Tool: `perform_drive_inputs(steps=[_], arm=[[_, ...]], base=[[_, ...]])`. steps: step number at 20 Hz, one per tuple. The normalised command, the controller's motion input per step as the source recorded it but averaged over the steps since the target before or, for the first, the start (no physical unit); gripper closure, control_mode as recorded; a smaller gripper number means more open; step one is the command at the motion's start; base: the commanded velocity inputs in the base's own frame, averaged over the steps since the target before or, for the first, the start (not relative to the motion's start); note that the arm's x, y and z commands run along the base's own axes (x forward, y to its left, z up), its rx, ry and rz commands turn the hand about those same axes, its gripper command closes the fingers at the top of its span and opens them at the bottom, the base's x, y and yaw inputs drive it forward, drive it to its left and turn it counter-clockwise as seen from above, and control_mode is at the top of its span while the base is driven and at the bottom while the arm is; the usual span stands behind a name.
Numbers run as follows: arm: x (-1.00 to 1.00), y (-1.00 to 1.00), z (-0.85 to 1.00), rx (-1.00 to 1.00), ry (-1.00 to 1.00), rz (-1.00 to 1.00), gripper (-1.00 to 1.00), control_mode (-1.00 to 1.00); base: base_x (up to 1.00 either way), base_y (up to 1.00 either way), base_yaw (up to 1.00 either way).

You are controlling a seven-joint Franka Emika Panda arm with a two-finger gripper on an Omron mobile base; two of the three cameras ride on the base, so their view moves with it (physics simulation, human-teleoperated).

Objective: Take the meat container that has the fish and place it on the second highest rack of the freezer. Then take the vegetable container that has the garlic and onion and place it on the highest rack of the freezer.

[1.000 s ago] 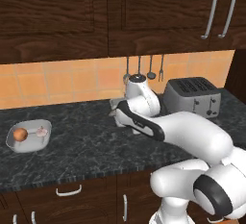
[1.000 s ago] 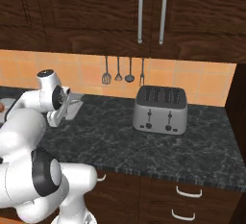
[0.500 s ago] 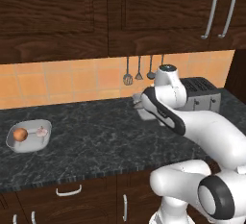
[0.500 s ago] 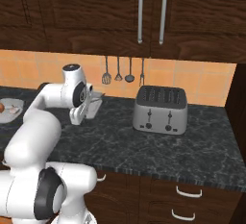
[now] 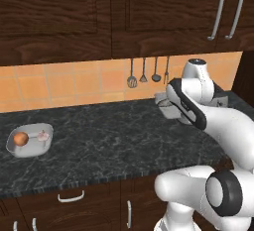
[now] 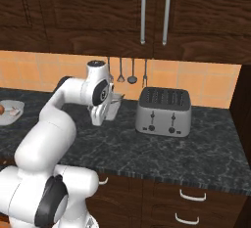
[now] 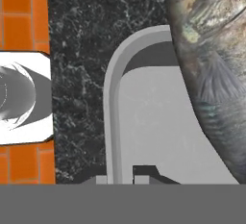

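Note:
My gripper [image 7: 123, 179] is shut on the rim of the meat container [image 7: 158, 136], a grey metal tray that carries the grey-brown fish [image 7: 216, 50]. The arm holds this container [image 5: 166, 103] above the dark counter, close to the tiled wall, and it also shows beside the hand [image 6: 113, 105]. The vegetable container [image 5: 30, 141] rests far left on the counter with the orange-brown onion [image 5: 21, 138] and the pale garlic [image 5: 43, 136] inside. Its edge [image 6: 11, 113] shows at the left border. The freezer and its racks are out of view.
A silver toaster [image 6: 164, 112] stands on the counter just right of the held tray. Several utensils [image 5: 144, 71] hang on the orange tiled wall behind it. Dark wooden cabinets [image 6: 147, 11] hang above, and drawers run below the counter edge [image 5: 99, 178].
The arm has swung to the right along the counter, carrying the meat container with the fish toward the toaster. The vegetable container has stayed in place.

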Motion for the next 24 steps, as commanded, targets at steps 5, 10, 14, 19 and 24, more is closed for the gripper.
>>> perform_drive_inputs(steps=[5,10,14,19,24], arm=[[-0.46,-0.02,0.13,0.00,0.00,-0.14,1.00,-1.00],[-0.60,0.03,0.02,-0.03,0.00,-0.05,1.00,-1.00],[-0.50,0.17,0.20,-0.03,-0.01,0.00,1.00,-1.00],[-0.47,0.21,0.31,-0.02,0.00,0.01,1.00,-1.00],[-0.32,0.06,0.01,-0.01,0.00,0.02,1.00,-1.00]], base=[[0.00,0.00,0.00],[0.00,0.00,0.00],[0.00,0.00,0.00],[0.00,0.00,0.00],[0.00,0.00,0.00]])
